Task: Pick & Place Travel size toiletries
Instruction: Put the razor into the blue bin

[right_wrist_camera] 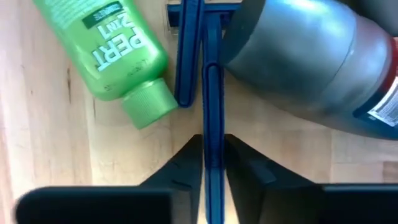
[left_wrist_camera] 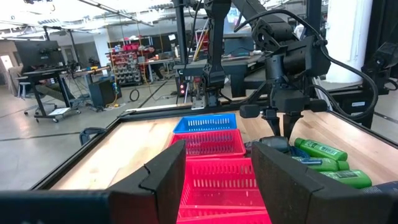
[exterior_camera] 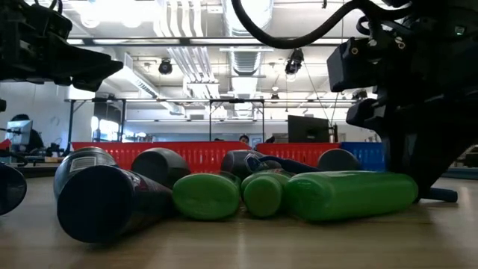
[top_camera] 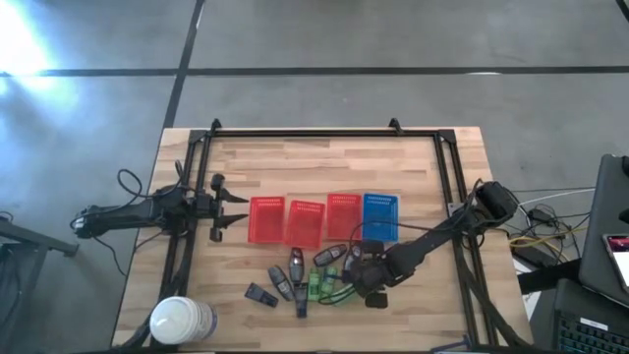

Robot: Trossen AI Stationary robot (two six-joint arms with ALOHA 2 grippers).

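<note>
The travel size toiletries (top_camera: 305, 277), dark grey and bright green small bottles, lie on their sides in a cluster at the table's near middle. My right gripper (top_camera: 369, 275) points steeply down at the cluster's right end. It is shut on a thin blue razor-like stick (right_wrist_camera: 213, 81) that lies between a green bottle (right_wrist_camera: 106, 43) and a grey bottle (right_wrist_camera: 317, 56). A second blue stick (right_wrist_camera: 186, 56) lies next to it. My left gripper (left_wrist_camera: 217, 180) waits open and level at the table's left edge (top_camera: 221, 205). My right gripper pinches the blue stick's thin handle (right_wrist_camera: 213, 155) between its two fingers (right_wrist_camera: 183, 165). The fingers come from above, pointing steeply down, one on each side of the handle. The stick's wider head end (right_wrist_camera: 205, 12) lies ahead on the wood, beside the grey bottle.
Three red mesh baskets (top_camera: 306, 222) and a blue one (top_camera: 380, 214) stand in a row just beyond the toiletries. A large white roll (top_camera: 182, 320) sits at the near left corner. Bare wood lies at the table's far half.
</note>
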